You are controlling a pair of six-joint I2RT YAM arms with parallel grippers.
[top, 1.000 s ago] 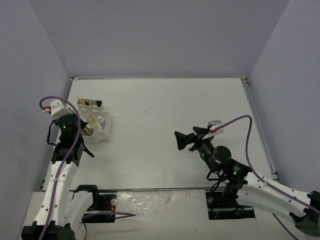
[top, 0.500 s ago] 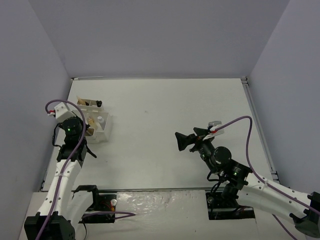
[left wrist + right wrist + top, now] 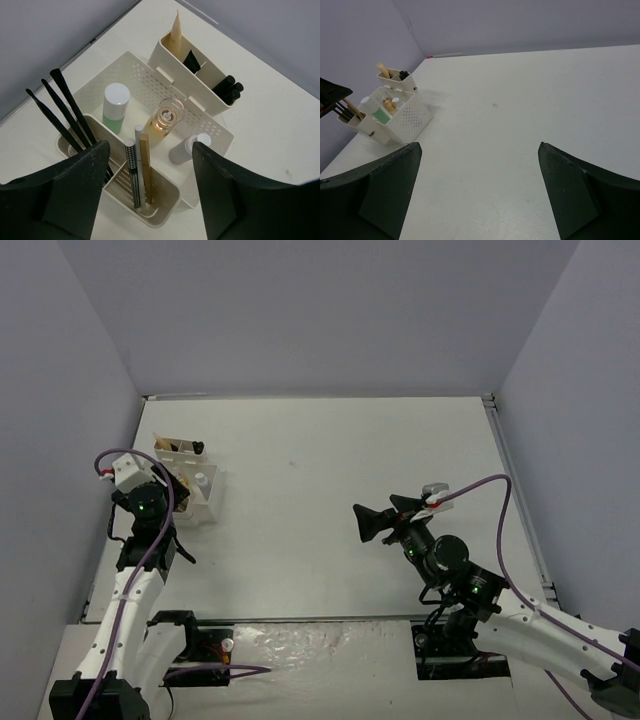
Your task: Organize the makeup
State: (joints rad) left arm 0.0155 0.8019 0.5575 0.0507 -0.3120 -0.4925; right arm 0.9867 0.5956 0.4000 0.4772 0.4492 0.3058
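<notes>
Table (image 3: pixel 350 490): left wrist shows amber bottle (image 3: pixel 165 116)

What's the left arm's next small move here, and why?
Probably lift the left gripper straight up and away: it hangs open and empty above the organizer, where brushes, pencils and bottles already stand, and no loose makeup shows elsewhere.

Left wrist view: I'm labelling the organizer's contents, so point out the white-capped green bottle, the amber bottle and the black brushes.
white-capped green bottle (image 3: pixel 116 95), left wrist view, white cap.
amber bottle (image 3: pixel 165 118), left wrist view, clear round top.
black brushes (image 3: pixel 74 106), left wrist view, one brush's handle.
</notes>
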